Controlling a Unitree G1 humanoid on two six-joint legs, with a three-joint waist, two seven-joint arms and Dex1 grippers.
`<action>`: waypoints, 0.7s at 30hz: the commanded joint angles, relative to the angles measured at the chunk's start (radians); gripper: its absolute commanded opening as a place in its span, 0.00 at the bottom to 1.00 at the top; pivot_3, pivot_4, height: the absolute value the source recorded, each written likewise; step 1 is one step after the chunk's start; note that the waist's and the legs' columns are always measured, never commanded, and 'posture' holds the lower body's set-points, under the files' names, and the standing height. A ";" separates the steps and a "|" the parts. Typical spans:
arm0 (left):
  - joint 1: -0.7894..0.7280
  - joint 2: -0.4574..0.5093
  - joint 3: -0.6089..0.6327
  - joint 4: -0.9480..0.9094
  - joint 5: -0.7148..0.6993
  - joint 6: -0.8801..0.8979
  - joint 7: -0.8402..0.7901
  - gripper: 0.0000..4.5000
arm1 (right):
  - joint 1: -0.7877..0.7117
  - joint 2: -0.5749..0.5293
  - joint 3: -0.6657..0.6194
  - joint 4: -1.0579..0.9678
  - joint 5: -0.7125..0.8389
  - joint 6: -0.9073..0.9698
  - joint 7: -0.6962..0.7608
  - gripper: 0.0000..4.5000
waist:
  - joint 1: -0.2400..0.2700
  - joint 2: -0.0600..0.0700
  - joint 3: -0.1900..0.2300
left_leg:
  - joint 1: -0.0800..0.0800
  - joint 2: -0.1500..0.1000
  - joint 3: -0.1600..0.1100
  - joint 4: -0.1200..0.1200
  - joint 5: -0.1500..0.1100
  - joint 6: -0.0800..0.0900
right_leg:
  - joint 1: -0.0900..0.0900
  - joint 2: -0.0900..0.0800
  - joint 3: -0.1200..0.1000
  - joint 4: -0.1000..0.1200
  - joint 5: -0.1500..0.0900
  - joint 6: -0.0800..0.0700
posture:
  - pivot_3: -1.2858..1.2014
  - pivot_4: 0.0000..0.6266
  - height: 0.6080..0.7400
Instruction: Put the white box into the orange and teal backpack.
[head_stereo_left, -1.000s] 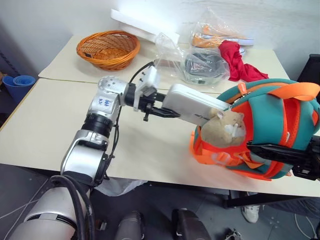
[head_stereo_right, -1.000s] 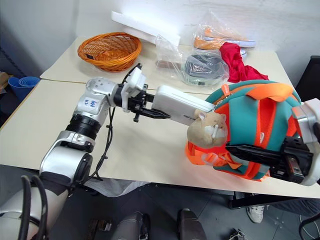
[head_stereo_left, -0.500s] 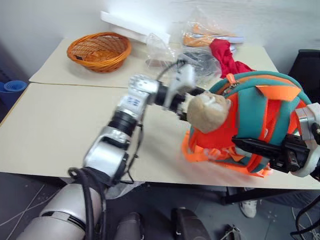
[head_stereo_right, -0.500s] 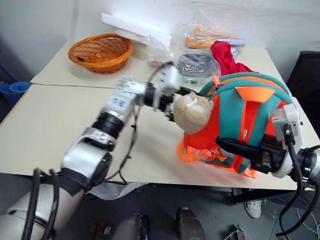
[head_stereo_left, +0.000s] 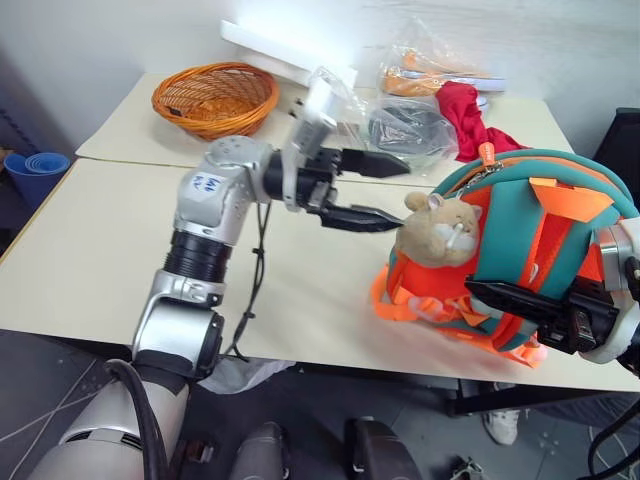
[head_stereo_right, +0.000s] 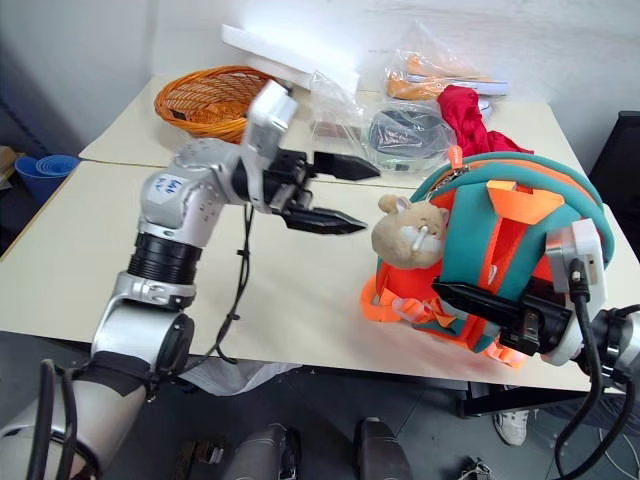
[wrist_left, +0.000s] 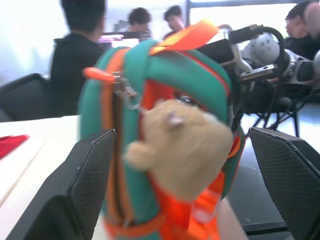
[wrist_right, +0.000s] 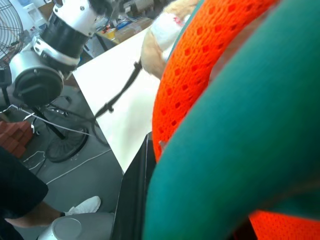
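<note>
Orange and teal backpack: stands upright at the right-hand end of the beige desk, its zip opening facing the left arm; a small beige plush toy hangs on its front. White box: no part of it is visible outside the backpack, and whether it lies inside cannot be told. Left pincer: released, both black fingers spread wide and empty, held level just short of the plush toy and pointing at the backpack. Right pincer: clenched on the backpack, its fingers closed on a teal and orange shoulder strap. Rear of desk: woven orange basket, long white foam slab, clear plastic bags, red cloth. Left wrist view: people seated in the background behind the backpack.
</note>
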 joint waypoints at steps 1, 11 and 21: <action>0.014 -0.023 -0.051 -0.070 0.004 0.010 0.036 0.99 | -0.010 0.004 -0.008 -0.020 0.020 -0.029 -0.008 0.00 | -0.005 0.000 0.000 | 0.000 0.001 0.001 0.000 0.000 0.000 | 0.000 0.001 0.001 0.000 0.000 0.000 | 0.52 0.24 1.00; 0.010 -0.045 -0.114 0.045 0.108 -0.098 0.139 0.53 | 0.013 0.047 -0.008 -0.050 0.025 -0.055 -0.045 0.00 | 0.000 0.000 0.000 | 0.001 0.002 0.000 -0.001 0.000 -0.001 | -0.001 0.002 0.001 0.001 0.000 -0.001 | 0.52 0.24 1.00; -0.107 0.054 -0.040 0.289 0.142 -0.229 0.130 0.00 | 0.100 0.054 -0.083 -0.049 0.033 -0.069 -0.045 0.00 | -0.003 0.000 0.000 | 0.001 0.002 0.001 -0.001 0.000 -0.001 | -0.001 0.003 0.001 0.001 0.000 -0.001 | 0.52 0.24 1.00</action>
